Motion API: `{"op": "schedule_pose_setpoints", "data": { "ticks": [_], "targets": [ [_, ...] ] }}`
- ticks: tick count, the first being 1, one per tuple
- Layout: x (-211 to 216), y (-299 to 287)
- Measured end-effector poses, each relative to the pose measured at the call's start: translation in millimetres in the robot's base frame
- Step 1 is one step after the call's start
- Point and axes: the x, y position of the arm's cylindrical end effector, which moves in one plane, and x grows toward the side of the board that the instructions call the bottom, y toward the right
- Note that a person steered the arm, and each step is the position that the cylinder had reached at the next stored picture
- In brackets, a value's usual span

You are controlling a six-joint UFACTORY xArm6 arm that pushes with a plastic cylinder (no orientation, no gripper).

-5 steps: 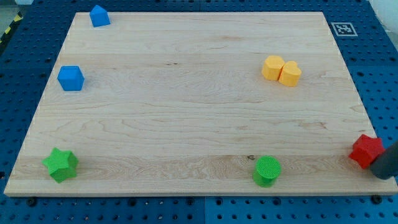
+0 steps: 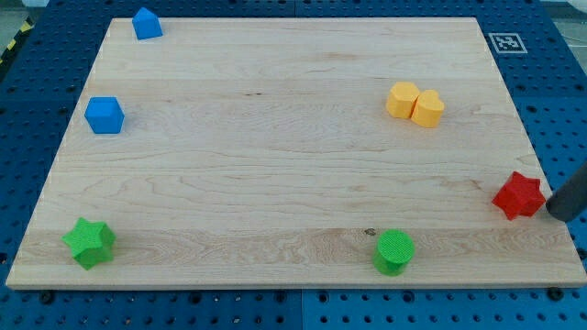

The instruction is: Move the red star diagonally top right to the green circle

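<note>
The pale wooden board [image 2: 275, 156] serves as the landmark. At its lower left corner sits a green plastic star block [image 2: 89, 242]; up its left edge stands a blue plastic cube [image 2: 105, 115], and near its top left corner a smaller blue block with a peaked top [image 2: 146, 23]. Near the board's bottom edge, right of centre, rests the green plastic circle block [image 2: 394, 251]. Toward its upper right, two yellow plastic blocks [image 2: 415, 103] touch each other. At the board's right edge lies the red plastic star block [image 2: 518, 195], up and right of the green circle. My tip [image 2: 559, 216], a plain rod with no jaws, sits just right of the red star.
</note>
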Motion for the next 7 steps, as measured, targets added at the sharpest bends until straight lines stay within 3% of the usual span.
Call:
{"op": "schedule_pose_setpoints", "data": {
  "ticks": [1, 5, 7],
  "targets": [
    [0.1, -53.9],
    [18.2, -67.1],
    [2.8, -116.1]
  ]
}}
